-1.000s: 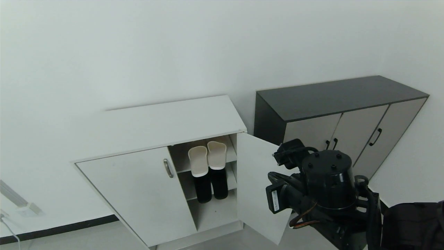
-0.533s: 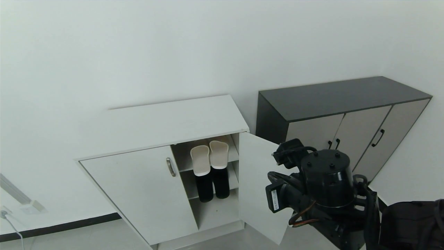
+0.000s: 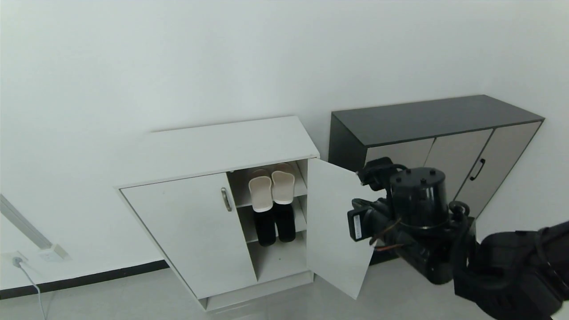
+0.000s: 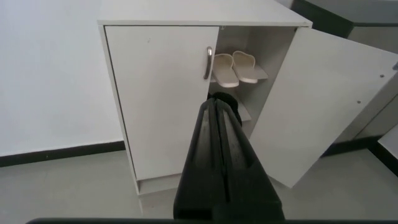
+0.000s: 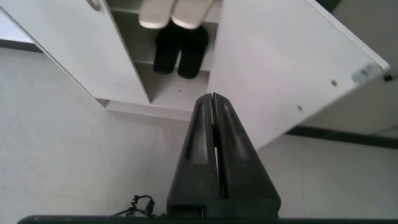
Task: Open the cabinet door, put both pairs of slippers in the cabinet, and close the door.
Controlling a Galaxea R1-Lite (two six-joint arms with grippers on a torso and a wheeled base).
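The white cabinet (image 3: 222, 142) has its left door shut and its right door (image 3: 333, 226) swung open. A beige pair of slippers (image 3: 272, 192) lies on the upper shelf, toes sticking out. A black pair (image 3: 275, 227) lies on the shelf below. My right arm (image 3: 413, 209) hangs just off the open door's outer edge. In the right wrist view my right gripper (image 5: 214, 99) is shut and empty, with the black pair (image 5: 180, 50) and the door (image 5: 280, 68) ahead of it. My left gripper (image 4: 215, 102) is shut and empty, facing the cabinet's opening and the beige pair (image 4: 237, 67).
A dark cabinet (image 3: 435, 120) with grey doors stands against the wall right of the white one. A wall socket with a cable (image 3: 20, 262) sits low at the left. Bare grey floor (image 3: 133, 302) lies before the cabinet.
The whole head picture has shifted, so the camera has moved. The door stays open and both pairs lie as before. My right arm shows a little higher and farther right.
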